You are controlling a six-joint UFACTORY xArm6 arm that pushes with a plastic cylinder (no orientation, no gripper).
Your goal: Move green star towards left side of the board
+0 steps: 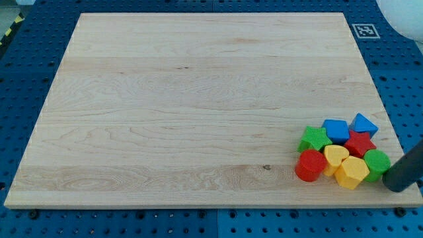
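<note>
The green star [314, 139] lies at the upper left of a tight cluster of blocks near the board's lower right corner. It touches the red round block [309, 165] below it and the blue block [336, 129] to its right. My tip [397, 186] rests at the cluster's right end, just right of the green round block [377, 164], far from the star. The rod rises out of the view's right edge.
The cluster also holds a blue block [363, 124], a red star [359, 143], a yellow heart [336, 157] and a yellow block [351, 172]. The wooden board [185, 106] lies on a blue perforated table. A marker tag [364, 30] sits at the upper right.
</note>
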